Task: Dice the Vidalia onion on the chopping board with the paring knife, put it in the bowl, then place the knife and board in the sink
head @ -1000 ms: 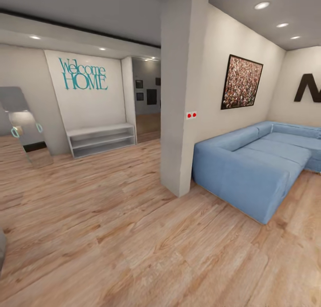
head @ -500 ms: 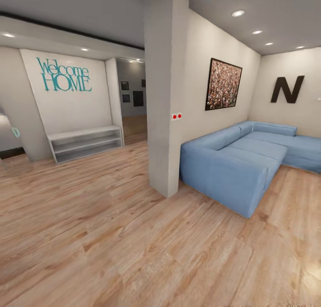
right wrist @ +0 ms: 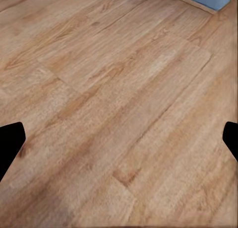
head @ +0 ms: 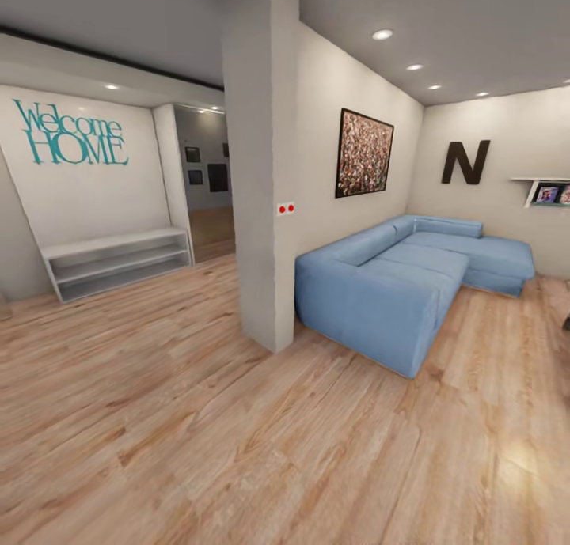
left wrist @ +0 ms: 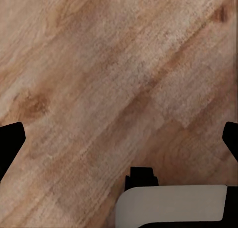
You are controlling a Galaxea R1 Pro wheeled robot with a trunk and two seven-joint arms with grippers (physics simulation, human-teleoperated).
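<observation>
I am in a living room, and the onion, sink, chopping board, paring knife, bowl and countertop are all out of view. In the left wrist view my left gripper [left wrist: 119,141] hangs open over bare wooden floor, its black fingertips [left wrist: 11,141] far apart at the picture's two sides. My right gripper [right wrist: 119,141] is likewise open over the wooden planks, with black fingertips [right wrist: 10,143] at both sides and nothing between them.
A white pillar [head: 261,173] stands ahead, with a blue corner sofa [head: 404,280] behind it to the right. A low white shelf [head: 119,262] sits under the "Welcome HOME" wall, beside a doorway [head: 207,189]. Wooden floor [head: 237,450] stretches in front. A pale rounded shape [left wrist: 173,205] shows in the left wrist view.
The head view has swung to the right, so pillar, sofa and shelf have slid left in the picture. The leaning mirror has left the view and a small wall shelf has entered at the right.
</observation>
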